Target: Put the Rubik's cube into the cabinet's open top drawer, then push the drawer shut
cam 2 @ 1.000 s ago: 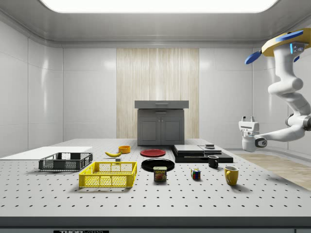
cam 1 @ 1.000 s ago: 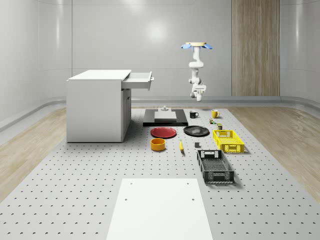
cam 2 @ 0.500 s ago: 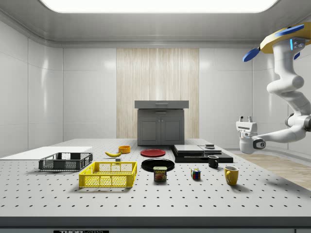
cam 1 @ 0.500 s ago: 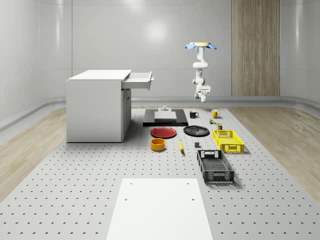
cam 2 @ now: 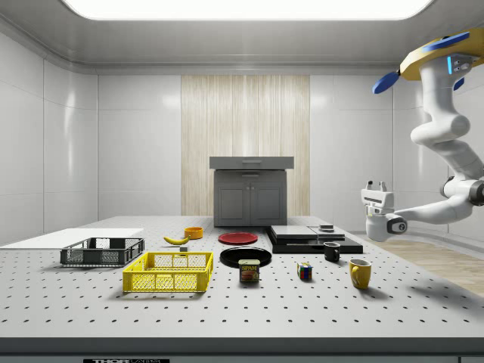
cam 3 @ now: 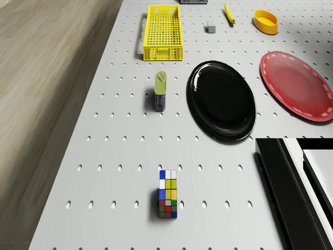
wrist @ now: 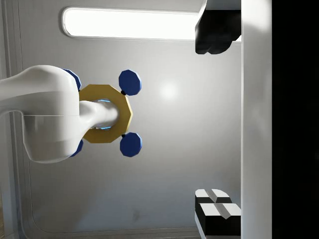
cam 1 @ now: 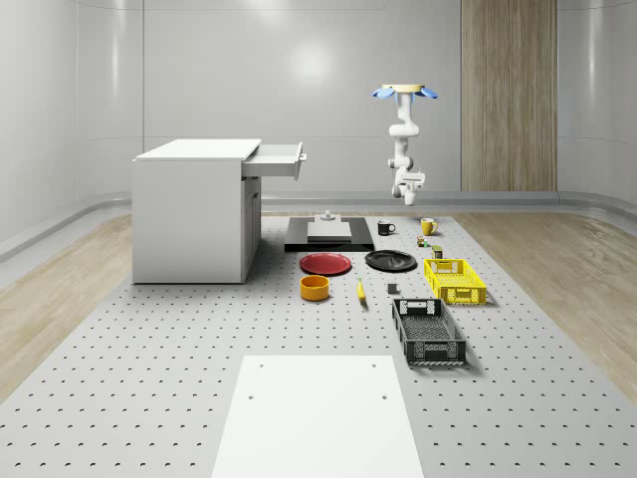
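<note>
Gripper (cam 2: 376, 185) open, empty, pointing up, at the side view's right.
Fingers (wrist: 215, 35) spread wide with nothing between them; the gripper hangs in the air, well above the table (cam 2: 227, 310). Drone (cam 2: 442, 60) hovers high in the side view's upper right, over the table's end by the yellow mug (cam 2: 360, 273). Cube (cam 2: 305, 271) sits on the table between the can (cam 2: 249, 271) and the mug, well below the gripper. Drawer (cam 1: 279, 159) stands open on the cabinet (cam 1: 194, 214), at the whole-scene view's left.
</note>
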{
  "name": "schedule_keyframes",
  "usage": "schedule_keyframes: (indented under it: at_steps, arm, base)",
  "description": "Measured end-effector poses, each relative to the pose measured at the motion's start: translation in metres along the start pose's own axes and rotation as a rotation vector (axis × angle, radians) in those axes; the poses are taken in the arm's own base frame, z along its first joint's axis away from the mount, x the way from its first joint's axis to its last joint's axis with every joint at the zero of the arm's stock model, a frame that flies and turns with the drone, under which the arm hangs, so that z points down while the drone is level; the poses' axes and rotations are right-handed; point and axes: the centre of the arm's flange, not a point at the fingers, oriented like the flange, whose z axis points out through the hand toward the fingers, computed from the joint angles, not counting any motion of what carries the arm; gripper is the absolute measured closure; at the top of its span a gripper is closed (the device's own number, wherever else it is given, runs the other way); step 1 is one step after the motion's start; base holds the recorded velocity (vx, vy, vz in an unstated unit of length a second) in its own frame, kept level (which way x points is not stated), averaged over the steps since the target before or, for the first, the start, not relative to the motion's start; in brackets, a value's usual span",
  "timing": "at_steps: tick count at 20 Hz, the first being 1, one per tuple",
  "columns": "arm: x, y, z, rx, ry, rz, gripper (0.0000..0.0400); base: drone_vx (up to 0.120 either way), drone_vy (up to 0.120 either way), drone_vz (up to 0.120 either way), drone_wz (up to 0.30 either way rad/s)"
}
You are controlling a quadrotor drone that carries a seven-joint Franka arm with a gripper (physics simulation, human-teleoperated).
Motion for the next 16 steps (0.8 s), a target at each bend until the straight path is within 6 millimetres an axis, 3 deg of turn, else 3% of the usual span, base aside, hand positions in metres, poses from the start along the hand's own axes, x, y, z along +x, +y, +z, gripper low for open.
schedule_keyframes:
  at_steps: [9, 13, 16]
  arm:
    - [-0.017, -0.016, 0.003, -0.162, 0.171, -0.004, 0.0000]
    - [-0.035, -0.034, 0.013, -0.358, 0.370, -0.009, 0.0000]
    - [-0.054, -0.052, 0.035, -0.601, 0.614, -0.015, 0.0000]
  base:
    - [0.120, 0.000, 0.000, 0.000]
    - [0.120, 0.000, 0.000, 0.000]
    - [0.120, 0.000, -0.027, 0.000]
